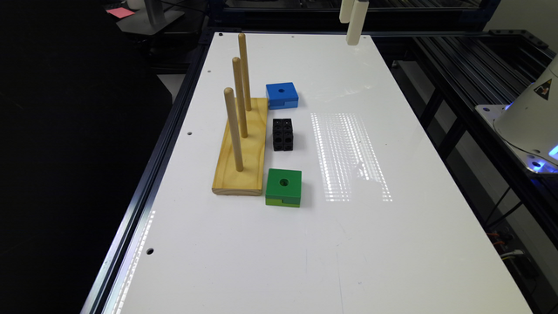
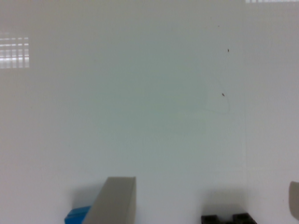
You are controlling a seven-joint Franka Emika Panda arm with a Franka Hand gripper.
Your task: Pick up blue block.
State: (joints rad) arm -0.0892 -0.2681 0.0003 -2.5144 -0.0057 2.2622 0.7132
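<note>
The gripper (image 1: 354,19) hangs high over the far end of the white table (image 1: 392,244), fingers pointing down and nothing between them. In the wrist view one finger (image 2: 114,200) rises at the frame's edge and a sliver of the other (image 2: 294,198) shows far across, so the jaws stand wide apart — holding nothing, touching nothing.

The blue block (image 1: 282,95) lies flat on the table well apart from the gripper, toward the exterior view's left, just beside the far end of the wooden peg board (image 1: 244,152). Nearer the camera, in a row along the board — the black cube (image 1: 283,134), then the green block (image 1: 284,187). The robot's base (image 1: 529,122) sits at the exterior view's right.
</note>
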